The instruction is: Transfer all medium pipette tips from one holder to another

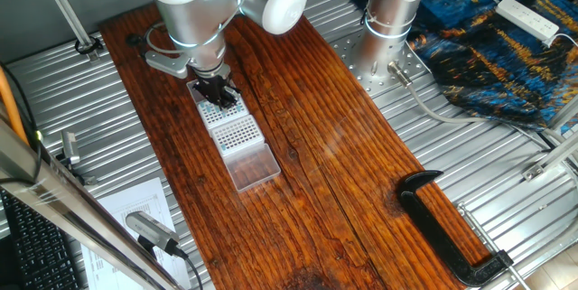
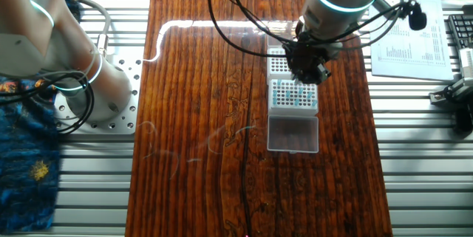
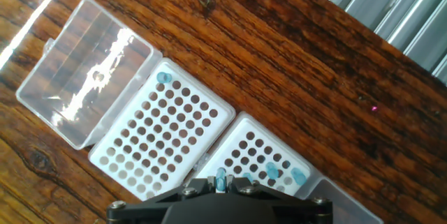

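Observation:
In the hand view my gripper [image 3: 221,181] is shut on one medium pipette tip [image 3: 221,176], whose teal-blue top shows between the two fingers. It hangs over the gap between two white holders. The left holder [image 3: 150,144] has a clear lid [image 3: 84,70] folded open and a single blue tip [image 3: 162,78] in its far corner hole. The right holder [image 3: 255,155] carries three blue tips [image 3: 271,170] close to my fingers. From the fixed views the gripper [image 1: 218,93] [image 2: 305,71] stands low over the holders [image 1: 233,130] [image 2: 294,94].
The holders lie in a row on a wooden board [image 1: 316,145]. A black clamp [image 1: 452,227] grips the board's near right end. A second arm's base [image 1: 384,37] stands beside the board. Ribbed metal table [image 1: 135,173] surrounds it, with papers [image 2: 410,41] at one side.

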Action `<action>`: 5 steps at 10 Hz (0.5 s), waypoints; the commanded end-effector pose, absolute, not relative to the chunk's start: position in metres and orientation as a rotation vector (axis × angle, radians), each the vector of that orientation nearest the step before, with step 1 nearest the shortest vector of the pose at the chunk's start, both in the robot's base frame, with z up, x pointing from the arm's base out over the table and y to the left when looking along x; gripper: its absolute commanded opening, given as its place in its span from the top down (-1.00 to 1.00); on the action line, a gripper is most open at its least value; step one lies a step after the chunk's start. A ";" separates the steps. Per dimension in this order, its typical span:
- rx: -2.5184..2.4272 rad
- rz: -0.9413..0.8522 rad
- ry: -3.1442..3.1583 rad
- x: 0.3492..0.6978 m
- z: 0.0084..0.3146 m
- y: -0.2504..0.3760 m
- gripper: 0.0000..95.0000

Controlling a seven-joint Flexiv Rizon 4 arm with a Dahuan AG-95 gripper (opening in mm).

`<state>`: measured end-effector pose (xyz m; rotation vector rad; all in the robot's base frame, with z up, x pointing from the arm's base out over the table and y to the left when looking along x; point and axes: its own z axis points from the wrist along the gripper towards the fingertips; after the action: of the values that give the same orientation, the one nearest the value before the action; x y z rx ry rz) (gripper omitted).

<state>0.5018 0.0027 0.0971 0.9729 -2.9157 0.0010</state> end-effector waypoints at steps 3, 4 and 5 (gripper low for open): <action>1.007 0.001 -2.891 0.500 0.124 0.008 1.00; 1.016 0.012 -2.883 0.501 0.130 0.009 1.00; 1.015 0.006 -2.878 0.503 0.138 0.011 1.00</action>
<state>0.5035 0.0114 0.1405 1.0173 -2.8785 0.0155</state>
